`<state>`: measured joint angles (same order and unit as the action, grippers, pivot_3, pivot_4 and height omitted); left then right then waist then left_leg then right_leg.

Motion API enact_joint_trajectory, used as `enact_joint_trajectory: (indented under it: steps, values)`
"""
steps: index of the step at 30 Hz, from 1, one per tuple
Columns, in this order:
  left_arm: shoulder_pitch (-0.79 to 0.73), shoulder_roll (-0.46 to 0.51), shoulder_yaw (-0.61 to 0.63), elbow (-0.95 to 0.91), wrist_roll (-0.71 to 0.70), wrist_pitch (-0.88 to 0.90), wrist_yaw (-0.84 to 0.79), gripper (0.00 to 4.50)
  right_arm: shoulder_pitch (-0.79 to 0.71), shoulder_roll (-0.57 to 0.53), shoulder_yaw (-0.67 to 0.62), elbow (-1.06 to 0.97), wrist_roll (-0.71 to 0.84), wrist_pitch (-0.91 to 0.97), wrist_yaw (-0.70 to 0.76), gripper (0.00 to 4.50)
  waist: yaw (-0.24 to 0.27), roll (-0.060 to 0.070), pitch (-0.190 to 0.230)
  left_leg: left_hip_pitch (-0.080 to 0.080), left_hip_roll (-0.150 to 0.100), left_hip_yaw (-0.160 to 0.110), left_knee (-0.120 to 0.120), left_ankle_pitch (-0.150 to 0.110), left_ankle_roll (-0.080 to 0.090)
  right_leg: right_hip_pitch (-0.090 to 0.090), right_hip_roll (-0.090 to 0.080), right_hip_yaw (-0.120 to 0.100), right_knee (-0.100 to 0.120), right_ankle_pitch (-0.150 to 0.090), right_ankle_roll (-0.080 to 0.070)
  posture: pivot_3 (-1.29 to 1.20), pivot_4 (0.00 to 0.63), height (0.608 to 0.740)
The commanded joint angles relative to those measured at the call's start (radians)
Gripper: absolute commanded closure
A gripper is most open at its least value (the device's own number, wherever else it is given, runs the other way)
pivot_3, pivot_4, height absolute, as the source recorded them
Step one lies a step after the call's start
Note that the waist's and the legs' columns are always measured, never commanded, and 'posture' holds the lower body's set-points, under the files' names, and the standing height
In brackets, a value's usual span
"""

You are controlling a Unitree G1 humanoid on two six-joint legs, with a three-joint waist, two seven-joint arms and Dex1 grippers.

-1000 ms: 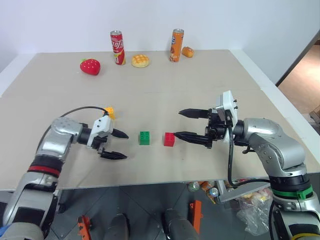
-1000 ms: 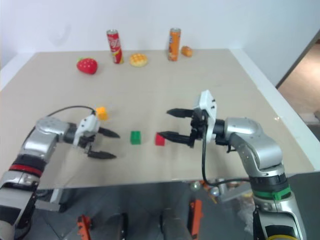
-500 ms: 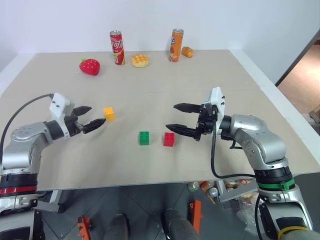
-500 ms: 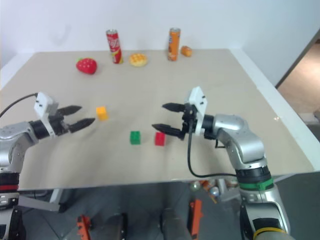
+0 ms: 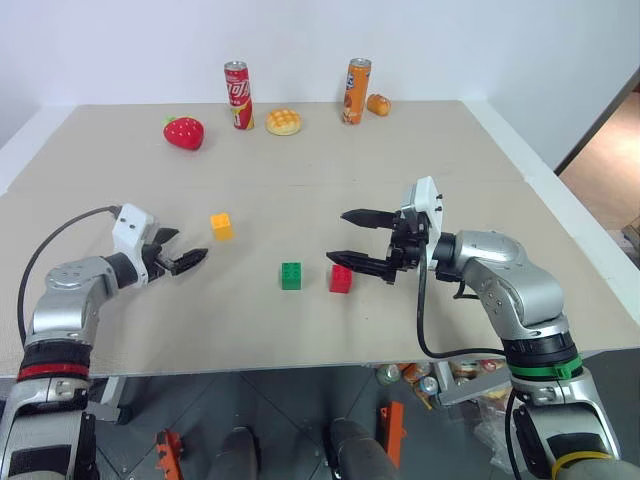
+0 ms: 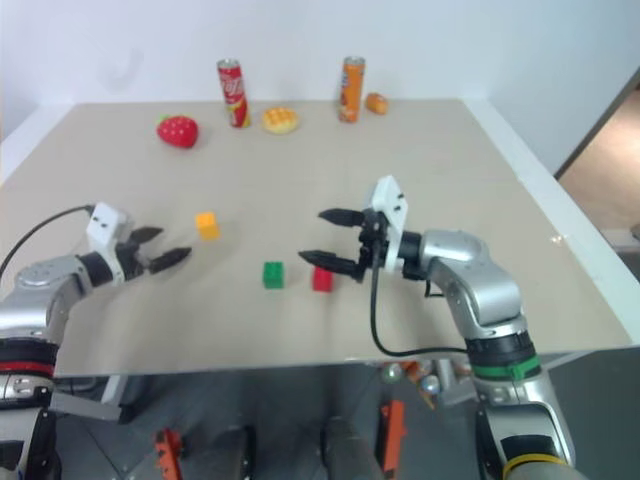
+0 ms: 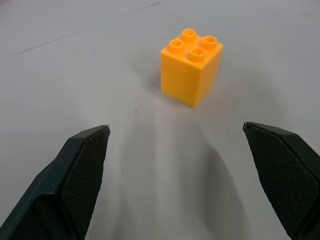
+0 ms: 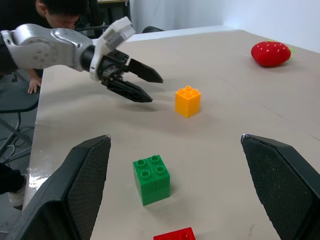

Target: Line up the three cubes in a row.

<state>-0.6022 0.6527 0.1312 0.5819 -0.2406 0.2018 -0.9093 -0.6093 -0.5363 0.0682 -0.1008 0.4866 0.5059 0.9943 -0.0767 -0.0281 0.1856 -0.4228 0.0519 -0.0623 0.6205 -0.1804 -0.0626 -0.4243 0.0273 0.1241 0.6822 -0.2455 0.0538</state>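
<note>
Left pincer (image 5: 188, 258) stands wide open and empty, low over the counter (image 5: 420, 150), pointing at the yellow cube (image 5: 221, 226), which sits just ahead of the fingertips and untouched. Right pincer (image 5: 342, 236) is also spread wide and holds nothing; its lower finger hangs well above the red cube (image 5: 340, 279), and they do not touch.

Taking the green cube (image 5: 291, 276) as the mark: the red one sits close on its right, the two already side by side, while the yellow one lies off to its left and farther back, out of the row.

These look like hard plastic studded blocks, likely very light and stiff, so a squeeze should not deform them. Smooth flat sides may slip or skid if nudged off-centre. The best hold is probably across two opposite flat faces, below the studs, with the fingers square to the block so it does not twist out.
</note>
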Motion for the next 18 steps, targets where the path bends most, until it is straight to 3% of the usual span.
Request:
enact_joint_trajectory:
  steps: [1, 8, 18]
  values:
    - [-0.067, -0.001, -0.011, 0.093, 0.021, -0.059, -0.029, 0.07, -0.016, -0.002, -0.020, -0.064, 0.021, 0.004, -0.006, 0.15, 0.000, 0.000, 0.000, 0.000, 0.000, 0.000, 0.000, 0.000, 0.000, 0.000, 0.000, 0.000, 0.000, 0.000, 0.000, 0.00, 0.150, 0.740]
    - [-0.207, -0.025, -0.067, 0.327, 0.072, -0.138, -0.120, 0.07, -0.002, -0.005, -0.025, -0.117, 0.036, 0.031, -0.013, 0.15, -0.002, 0.000, 0.000, 0.000, 0.000, 0.000, -0.001, 0.000, 0.000, 0.000, 0.000, 0.000, 0.000, 0.000, 0.000, 0.00, 0.150, 0.740]
    - [-0.338, -0.035, -0.077, 0.556, 0.141, -0.226, -0.088, 0.07, 0.015, -0.024, -0.046, -0.153, 0.045, 0.056, -0.048, 0.15, -0.001, 0.000, 0.000, -0.001, 0.000, 0.000, 0.000, 0.000, 0.000, 0.000, 0.000, 0.000, 0.000, 0.000, 0.000, 0.00, 0.150, 0.740]
